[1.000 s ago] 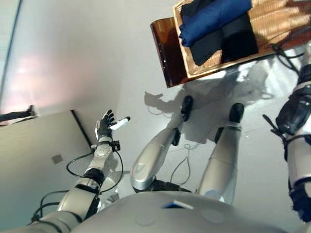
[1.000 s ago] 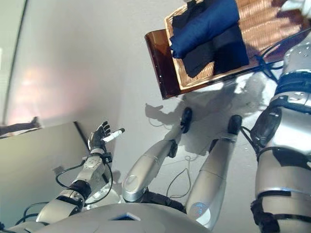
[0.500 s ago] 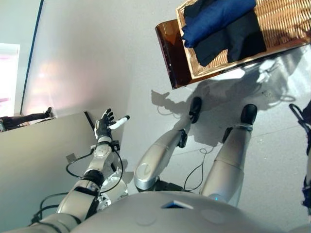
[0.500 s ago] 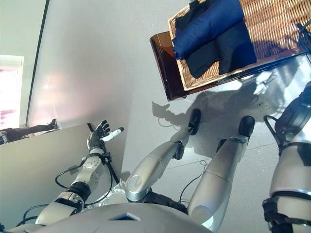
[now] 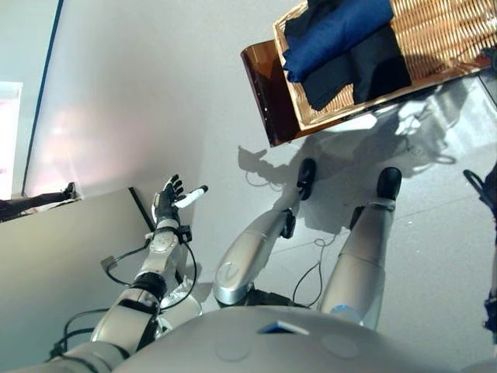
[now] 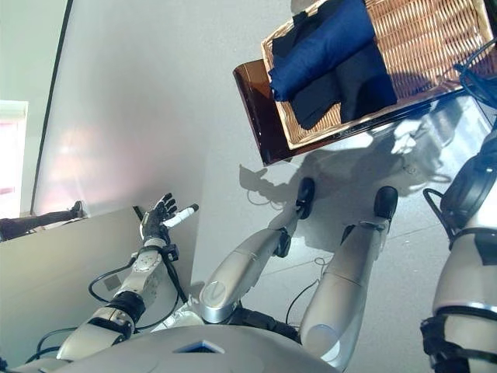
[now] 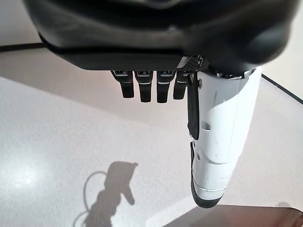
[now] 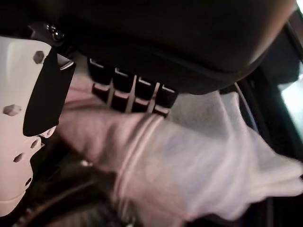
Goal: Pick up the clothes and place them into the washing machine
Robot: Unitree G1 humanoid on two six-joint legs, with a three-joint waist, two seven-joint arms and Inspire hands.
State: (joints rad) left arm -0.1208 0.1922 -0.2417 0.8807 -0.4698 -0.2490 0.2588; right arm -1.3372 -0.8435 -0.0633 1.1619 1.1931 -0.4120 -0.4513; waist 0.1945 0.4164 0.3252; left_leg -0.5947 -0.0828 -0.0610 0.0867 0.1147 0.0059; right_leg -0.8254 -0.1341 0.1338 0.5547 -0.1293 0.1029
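A wicker basket (image 5: pixel 342 113) stands on the floor ahead, holding a folded blue garment (image 5: pixel 334 31) and a dark garment (image 5: pixel 365 70). My left hand (image 5: pixel 165 203) hovers low at the left, open and empty, fingers spread and thumb out; its wrist view shows floor, the hand's shadow and a corner of the brown glossy stand past the hand (image 7: pixel 222 142). My right arm (image 6: pixel 466 233) runs up the right edge, and its hand is outside both eye views. In the right wrist view my right hand (image 8: pixel 165 28) is curled on a white garment (image 8: pixel 189 165), with dark surroundings around it.
The basket rests on a brown glossy stand (image 5: pixel 264 93). A beige flat panel (image 5: pixel 54 256) fills the lower left beside my left arm. A person's dark leg and shoe (image 5: pixel 39 200) show at the left edge.
The whole picture has shifted, so the camera moved. My left hand keeps the same open pose. A scrap of white cloth seen at the top right a second ago is out of view.
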